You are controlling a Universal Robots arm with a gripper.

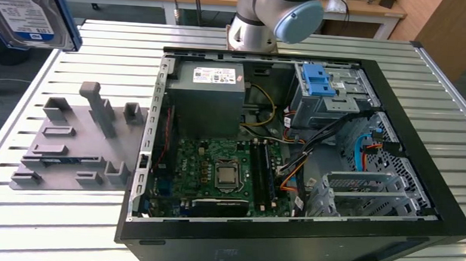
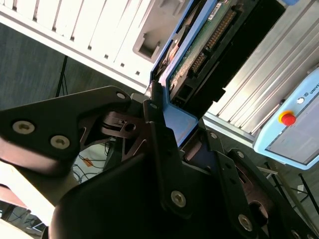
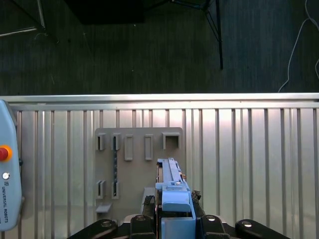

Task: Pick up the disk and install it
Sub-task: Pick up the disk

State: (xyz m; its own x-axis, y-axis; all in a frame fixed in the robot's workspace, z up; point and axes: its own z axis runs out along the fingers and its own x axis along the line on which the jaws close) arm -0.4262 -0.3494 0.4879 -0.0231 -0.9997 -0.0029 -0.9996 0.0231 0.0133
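Note:
The disk (image 1: 28, 12), silver with a blue-and-white label and a blue bracket, hangs high over the table's far corner at the exterior view's left, well clear of the open computer case (image 1: 421, 194). In the second wrist view my gripper (image 2: 182, 137) is shut on the disk (image 2: 199, 47). Its black fingers (image 2: 157, 134) clamp the blue bracket's end. In the first wrist view the disk (image 3: 172, 181) stands edge-on out of the gripper (image 3: 174, 224), above the grey holder plate (image 3: 134, 172). The case's grey drive bay (image 1: 330, 103) carries a blue latch (image 1: 317, 80).
The grey holder plate (image 1: 72, 143) with upright posts lies on the slatted metal table (image 1: 52, 229) beside the case. Inside the case are a power supply (image 1: 206, 96), a motherboard (image 1: 223, 169) and loose cables (image 1: 295, 163). A teach pendant (image 3: 7, 184) hangs at the table's edge. The arm's base (image 1: 263, 18) stands behind the case.

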